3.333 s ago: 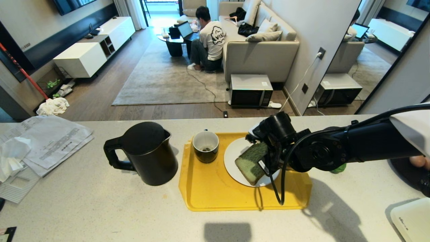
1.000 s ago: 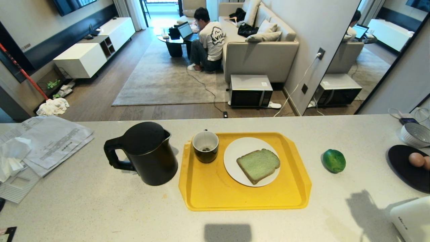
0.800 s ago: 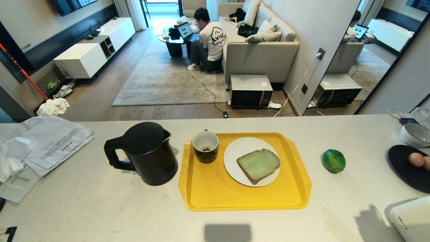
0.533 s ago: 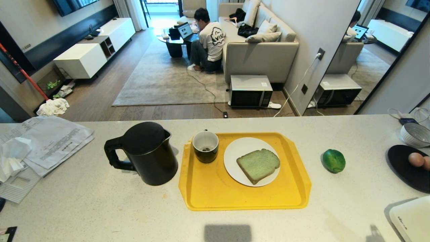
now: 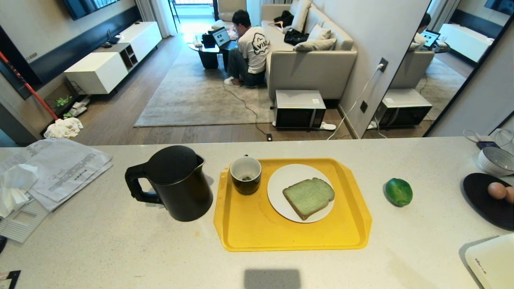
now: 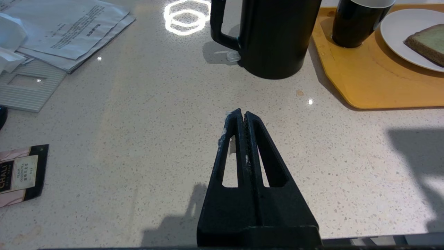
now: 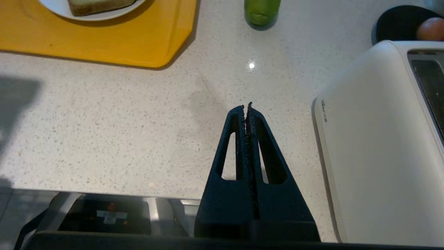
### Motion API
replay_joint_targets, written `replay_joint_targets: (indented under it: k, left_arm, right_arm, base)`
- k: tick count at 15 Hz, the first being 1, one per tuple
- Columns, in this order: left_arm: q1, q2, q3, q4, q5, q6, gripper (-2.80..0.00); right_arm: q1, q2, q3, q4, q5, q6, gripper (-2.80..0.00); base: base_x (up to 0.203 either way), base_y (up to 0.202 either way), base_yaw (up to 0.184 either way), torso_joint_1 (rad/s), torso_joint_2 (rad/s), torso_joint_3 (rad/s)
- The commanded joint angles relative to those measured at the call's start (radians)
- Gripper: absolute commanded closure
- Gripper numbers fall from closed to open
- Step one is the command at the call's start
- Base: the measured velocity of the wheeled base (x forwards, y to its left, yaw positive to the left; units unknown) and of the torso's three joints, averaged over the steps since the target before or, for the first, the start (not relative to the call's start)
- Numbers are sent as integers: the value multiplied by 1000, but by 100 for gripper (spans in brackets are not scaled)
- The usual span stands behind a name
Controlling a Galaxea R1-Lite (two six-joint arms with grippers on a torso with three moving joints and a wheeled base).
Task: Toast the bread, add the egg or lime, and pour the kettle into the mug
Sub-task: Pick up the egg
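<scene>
Two grippers are seen only in their own wrist views, and none in the head view. A few seconds ago the right arm was over the white plate (image 5: 297,188) with the bread (image 5: 308,196) in its grip. Now the bread is laid flat on the plate and the arm has been pulled back out of the head view. So the bread step looks done, and the egg or lime step looks to be next.

The right gripper (image 7: 247,106) is pressed together and empty, low over the counter (image 5: 120,249) near its front edge, just beside the white toaster (image 7: 378,139). The left gripper (image 6: 241,114) is pressed together and empty too, over bare counter in front of the kettle (image 5: 176,182).

The mug (image 5: 245,174) is on the yellow tray (image 5: 281,233), beside the plate. The kettle is just left of the tray. The lime (image 5: 398,192) is on the counter right of the tray, apart from it. The egg (image 5: 497,190) is on a black dish (image 5: 482,204) at the far right edge of the head view.

Open counter is left between the tray, the lime and the toaster, so room is there for the right arm. The toaster wall and the tray rim should be kept clear of.
</scene>
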Motion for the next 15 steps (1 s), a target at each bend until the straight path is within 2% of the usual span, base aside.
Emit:
replay_joint_targets:
  k: [1,6,10,15]
  left_arm:
    - [0,1,0,0,0,-1,0]
    - [0,1,0,-1,0,-1,0]
    - [0,1,0,1,0,1,0]
    - [0,1,0,-1,0,1,0]
  right_arm:
    - [2,-57,2,22,-3,18,0]
    - [12,-238,2,38,33,-54,0]
    - [12,-236,2,40,27,14,0]
    - [12,-236,2,40,27,15,0]
  base:
    - [0,0,0,0,0,0]
    - [0,0,0,0,0,0]
    - [0,0,0,0,0,0]
    - [0,0,0,0,0,0]
